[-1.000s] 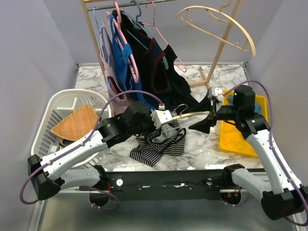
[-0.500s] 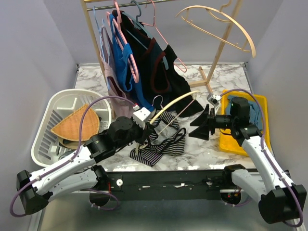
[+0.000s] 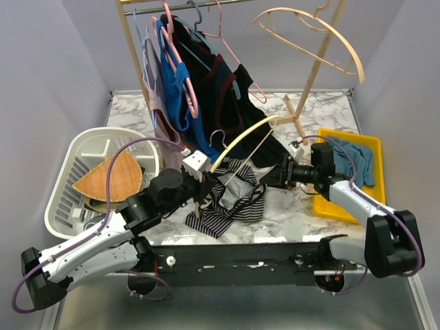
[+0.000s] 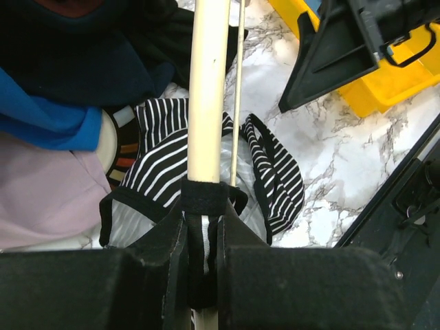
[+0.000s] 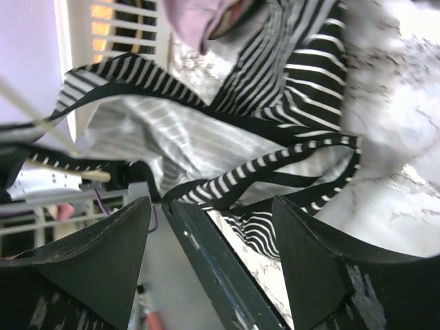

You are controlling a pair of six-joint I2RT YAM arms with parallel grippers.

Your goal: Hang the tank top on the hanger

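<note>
The striped tank top [image 3: 230, 205] lies crumpled on the marble table in front of the arms. My left gripper [image 3: 207, 184] is shut on the end of the cream hanger [image 3: 242, 139], which slants up and to the right over the tank top. In the left wrist view the jaws [image 4: 204, 227] clamp the hanger [image 4: 207, 89], with a black strap of the tank top [image 4: 165, 161] wrapped at the grip. My right gripper [image 3: 272, 175] is open, low at the tank top's right edge. In the right wrist view its fingers [image 5: 82, 265] straddle a striped strap of the tank top [image 5: 275, 103].
A white basket [image 3: 65, 180] with an orange woven item stands at the left. A yellow tray [image 3: 340, 201] holds a teal cloth [image 3: 354, 159] at the right. The rack behind carries pink hangers, blue and black garments [image 3: 227, 96] and a second cream hanger [image 3: 313, 38].
My left gripper has turned, tilting the hanger up over the tank top. My right gripper has dropped and moved left to the tank top's edge.
</note>
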